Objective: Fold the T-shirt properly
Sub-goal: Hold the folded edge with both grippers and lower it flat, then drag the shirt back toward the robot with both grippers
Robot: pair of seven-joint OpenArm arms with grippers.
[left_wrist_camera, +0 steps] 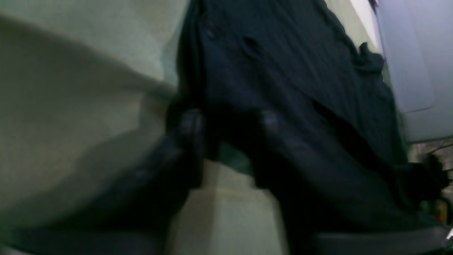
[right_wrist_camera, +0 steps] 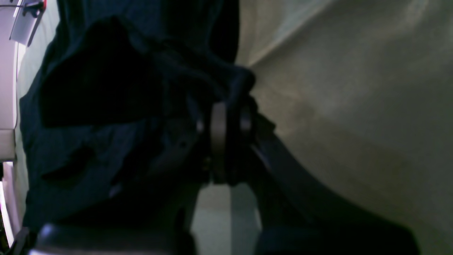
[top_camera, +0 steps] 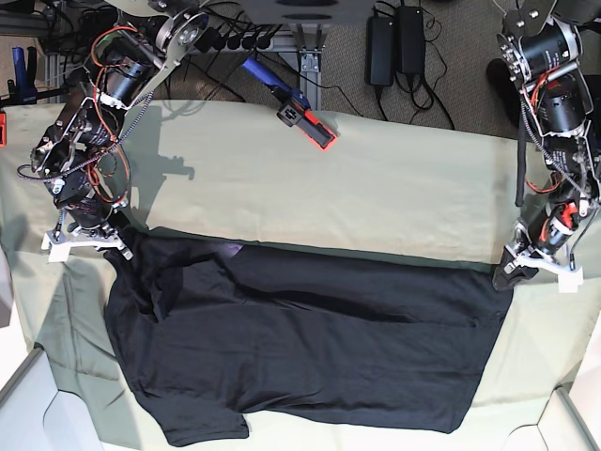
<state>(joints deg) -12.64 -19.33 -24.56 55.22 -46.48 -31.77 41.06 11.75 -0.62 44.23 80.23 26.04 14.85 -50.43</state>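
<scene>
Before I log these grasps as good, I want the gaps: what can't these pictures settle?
- Left pincer: left wrist view is blurred and dark; whether it has pinched the T-shirt hem can't be told. In the base view its arm hides the contact.
- Right pincer: shut on bunched black cloth, but how many layers is hidden by folds.
- Shirt's print and label: not visible in any view.

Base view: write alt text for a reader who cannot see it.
A black T-shirt lies spread across a pale green table cloth, with a gripper at each far corner: the right gripper pinching fabric, the left gripper at the hem. An orange-and-blue tool lies behind.
</scene>
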